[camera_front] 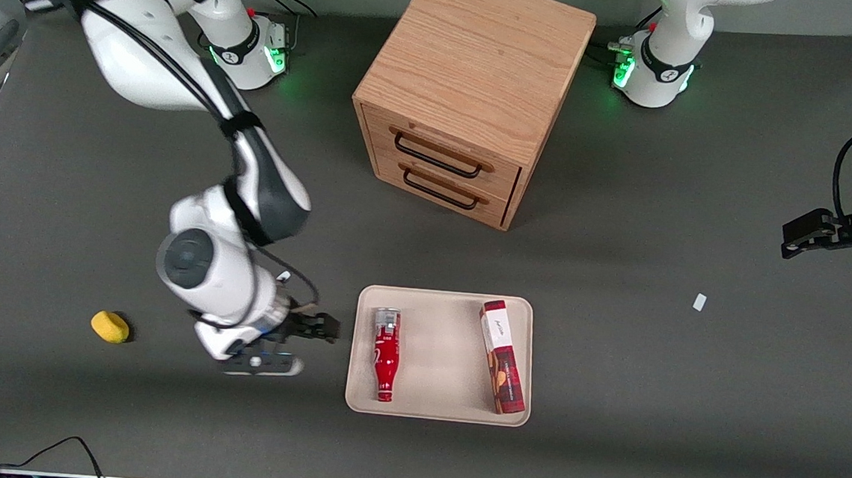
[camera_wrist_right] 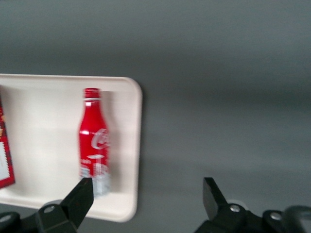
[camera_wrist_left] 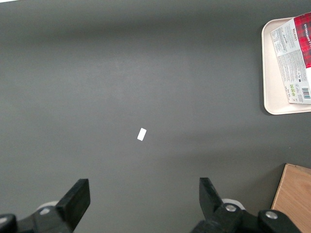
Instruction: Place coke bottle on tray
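Coke bottle (camera_front: 385, 354) lies flat on the tray (camera_front: 437, 405), along the tray edge nearest the working arm, neck pointing toward the front camera, silvery base end pointing toward the drawer cabinet (camera_front: 470, 92). In the right wrist view the coke bottle (camera_wrist_right: 95, 141) shows white lettering on red, resting just inside the tray (camera_wrist_right: 127, 145) rim.

Tool (camera_front: 318, 327) hangs above the bare surface (camera_front: 618, 282), just beside the tray at roughly 9 o'clock of it in the front view, apart from the bottle and holding nothing. Tool (camera_wrist_right: 146, 194) fingers (camera_wrist_right: 80, 194) spread wide, empty gap between them.

Red-and-white cookie box (camera_front: 502, 357) also flat on the tray, along the edge toward the parked arm's end, roughly parallel to the bottle, bare tray between them. In the left wrist view, part of the cookie box (camera_wrist_left: 294, 58) and a tray (camera_wrist_left: 272, 104) corner show.

Yellow sponge-like lump (camera_front: 110, 326) sits on the surface toward the working arm's end, well apart from the tray, at 9 o'clock of the tool. Small white scrap (camera_front: 700, 302) lies toward the parked arm's end. Wooden cabinet has two drawers with dark handles, both closed, at 12 o'clock of the tray.
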You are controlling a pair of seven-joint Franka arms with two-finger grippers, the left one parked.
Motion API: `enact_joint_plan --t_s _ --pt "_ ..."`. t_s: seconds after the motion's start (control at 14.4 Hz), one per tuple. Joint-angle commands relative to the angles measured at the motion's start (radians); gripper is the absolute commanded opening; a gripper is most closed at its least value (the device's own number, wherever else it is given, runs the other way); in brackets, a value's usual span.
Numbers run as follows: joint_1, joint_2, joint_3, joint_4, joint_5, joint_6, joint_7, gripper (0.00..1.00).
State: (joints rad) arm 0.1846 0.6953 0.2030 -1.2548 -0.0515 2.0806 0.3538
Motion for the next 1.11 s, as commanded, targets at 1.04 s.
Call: enact_joint_plan --t_s 1.04 --pt "-0.206 -0.783 -0.175 -0.532 0.090 -0.373 -0.240 1.00"
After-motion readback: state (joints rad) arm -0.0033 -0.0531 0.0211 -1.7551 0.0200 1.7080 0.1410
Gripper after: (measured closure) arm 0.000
